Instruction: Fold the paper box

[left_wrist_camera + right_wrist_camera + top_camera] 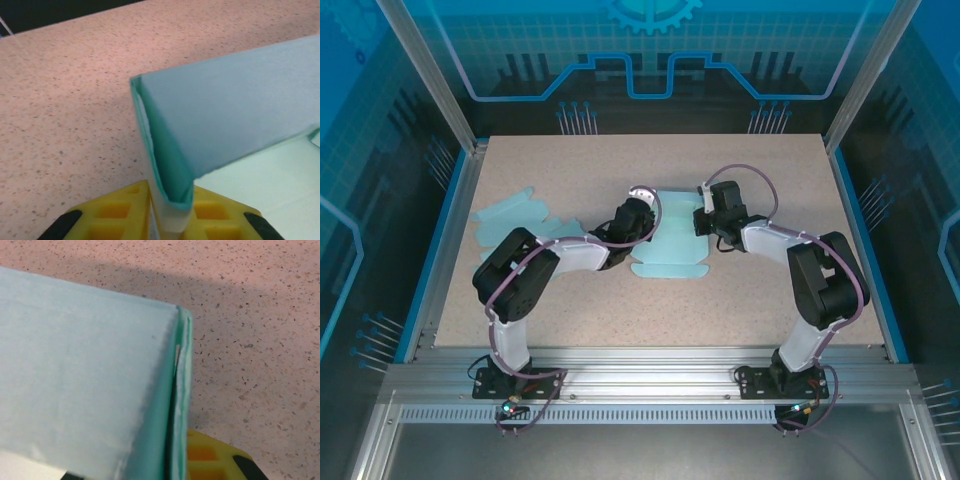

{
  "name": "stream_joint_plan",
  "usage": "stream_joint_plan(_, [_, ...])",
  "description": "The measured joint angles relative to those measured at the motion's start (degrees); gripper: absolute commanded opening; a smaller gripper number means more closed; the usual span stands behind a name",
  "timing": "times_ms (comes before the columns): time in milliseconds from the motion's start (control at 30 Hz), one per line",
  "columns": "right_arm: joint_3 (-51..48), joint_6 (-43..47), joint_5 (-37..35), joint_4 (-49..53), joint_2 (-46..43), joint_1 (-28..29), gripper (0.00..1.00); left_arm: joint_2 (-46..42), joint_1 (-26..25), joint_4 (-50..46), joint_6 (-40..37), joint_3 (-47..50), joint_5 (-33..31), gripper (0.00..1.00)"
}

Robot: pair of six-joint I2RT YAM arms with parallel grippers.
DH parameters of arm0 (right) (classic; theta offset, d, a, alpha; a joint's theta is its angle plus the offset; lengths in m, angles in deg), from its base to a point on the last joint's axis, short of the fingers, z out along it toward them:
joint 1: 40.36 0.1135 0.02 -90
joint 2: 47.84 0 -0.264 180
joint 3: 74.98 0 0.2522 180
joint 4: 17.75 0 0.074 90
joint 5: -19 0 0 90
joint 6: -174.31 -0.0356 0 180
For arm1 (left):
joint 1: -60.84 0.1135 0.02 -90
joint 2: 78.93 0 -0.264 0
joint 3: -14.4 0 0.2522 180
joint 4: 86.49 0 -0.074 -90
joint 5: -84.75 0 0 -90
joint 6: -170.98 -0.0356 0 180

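The box is lying near the middle of the bench, between the two arms, so that both can reach it. Its two side walls are being stood up from the flat base.

The left wall is being gripped by the left end effector. In the left wrist view the doubled teal fold is being squeezed between the yellow left pads, so this end effector is being read as still closing on the box.

The right wall is being held the same way by the right end effector. Its jaws are nearly closed, and the wall's edge is being pressed against the yellow right pad. The other pad is being hidden by the paper.

Opposite walls are probably being held at once so that the base is kept flat and the creases are being set evenly. The step is being judged as wall folding, with the front flaps not yet being turned in. Thin paper is being handled, so too hard a pull could tear or skew the crease.

Spare blanks are being kept at the left of the bench, well apart from the box.
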Motion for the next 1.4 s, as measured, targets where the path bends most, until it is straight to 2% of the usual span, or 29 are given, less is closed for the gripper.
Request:
stream_joint_plan(133, [0.00, -0.42, 0.79, -0.57, -0.09, 0.33, 0.11, 0.59, -0.63, -0.37, 2.01, -0.81, -5.22, 0.12])
stream_joint_plan(233, [0.00, -1.25, 0.50, -0.68, -0.11, 0.98, 0.02, 0.59, -1.62, -0.37, 3.54, -0.81, -9.16, 0.12])
stream_joint_plan(433, [2.62, -3.91, -4.61, 1.53, 0.15, 3.26, 0.00, 0.59, -3.15, -0.04, 7.23, -0.68, -14.75, 0.09])
stream_joint_plan(700, [4.70, -6.36, -18.16, 3.45, 1.99, 10.16, 0.00, -2.43, -3.65, 0.48, 11.21, 4.28, -15.28, 0.07])
stream_joint_plan(900, [10.45, -12.28, -28.20, 8.02, 3.37, 13.31, 0.00, -8.37, -5.20, 0.35, 13.44, 7.89, -15.28, 0.07])
stream_joint_plan(1100, [12.41, -17.86, -30.99, 11.91, 3.96, 15.37, 0.00, -10.54, -5.55, 0.24, 13.55, 9.79, -16.87, 0.07])
stream_joint_plan(1400, [11.72, -21.42, -33.57, 12.37, 3.32, 18.03, 0.00, -7.17, -6.29, -1.09, 15.08, 6.47, -27.10, 0.06])
